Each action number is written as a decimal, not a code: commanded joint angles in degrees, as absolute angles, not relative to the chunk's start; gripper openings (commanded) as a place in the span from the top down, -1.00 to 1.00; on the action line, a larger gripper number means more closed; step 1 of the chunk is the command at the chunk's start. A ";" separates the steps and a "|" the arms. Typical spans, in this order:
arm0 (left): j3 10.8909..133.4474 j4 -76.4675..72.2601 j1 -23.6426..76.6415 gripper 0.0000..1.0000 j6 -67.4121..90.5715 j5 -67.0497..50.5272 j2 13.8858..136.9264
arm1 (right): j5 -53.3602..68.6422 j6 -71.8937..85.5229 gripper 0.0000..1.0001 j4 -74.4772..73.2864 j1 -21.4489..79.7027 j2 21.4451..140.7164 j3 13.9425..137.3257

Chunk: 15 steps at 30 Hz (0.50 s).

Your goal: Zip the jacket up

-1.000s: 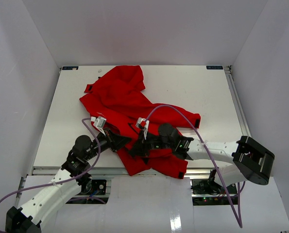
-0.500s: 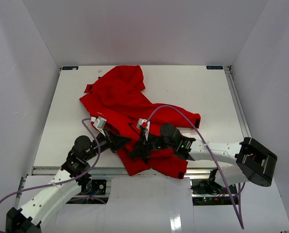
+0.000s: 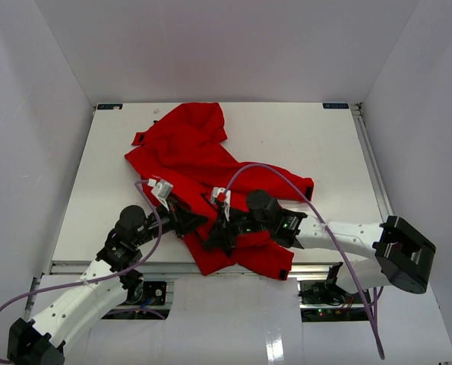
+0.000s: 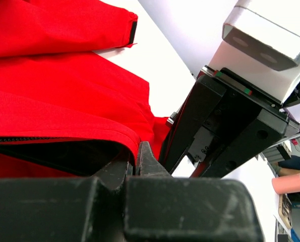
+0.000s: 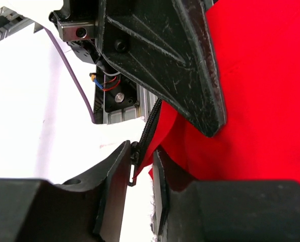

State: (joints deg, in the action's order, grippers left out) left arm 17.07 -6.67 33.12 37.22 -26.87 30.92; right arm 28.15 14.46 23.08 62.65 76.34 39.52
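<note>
Two grippers meet low on the red jacket (image 3: pixel 195 152). The jacket lies all crumpled on the white table (image 3: pixel 317 144). Its long way runs on a slant. One end points to the far left corner. The other end reaches the near edge, a bit right of the middle. A sleeve (image 3: pixel 286 186) sticks out to the right, with a black cuff at its tip.

The left gripper (image 3: pixel 192 222) comes in from the left. The right gripper (image 3: pixel 213 237) comes in from the right. They sit just beside each other on the near part of the jacket.

In the left wrist view, the left gripper's jaws are pressed tight together on a thin fold of red cloth. The dark zipper (image 4: pixel 39 139) runs off to the left from there. Black lining shows under it.

In the right wrist view, the right gripper's jaws are very narrow. They stand slightly open around the zipper edge of the jacket, and a small dark pull sits between them. The zipper teeth climb up and away along the red edge. One black finger of the left gripper is close above them
</note>
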 commanded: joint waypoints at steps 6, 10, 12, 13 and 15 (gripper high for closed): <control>19.32 -7.12 33.13 1.00 36.04 -30.47 29.84 | 29.54 11.76 0.64 18.59 62.66 77.91 44.77; 19.05 -7.27 33.13 1.00 36.16 -30.01 28.81 | 30.11 11.44 0.72 18.02 62.58 78.63 45.26; 18.90 -7.73 33.13 1.00 36.39 -30.23 28.65 | 31.10 10.90 0.67 18.02 62.58 79.01 45.26; 18.86 -8.00 33.13 1.00 36.46 -30.39 28.61 | 30.84 10.75 0.56 17.98 62.62 79.24 45.19; 18.75 -8.60 33.13 1.00 36.56 -30.96 28.56 | 30.31 10.42 0.37 17.93 62.60 79.60 45.03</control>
State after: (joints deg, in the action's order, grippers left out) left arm 17.10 -6.39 33.12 36.64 -28.69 29.49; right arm 29.18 12.20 17.97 62.61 78.56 43.03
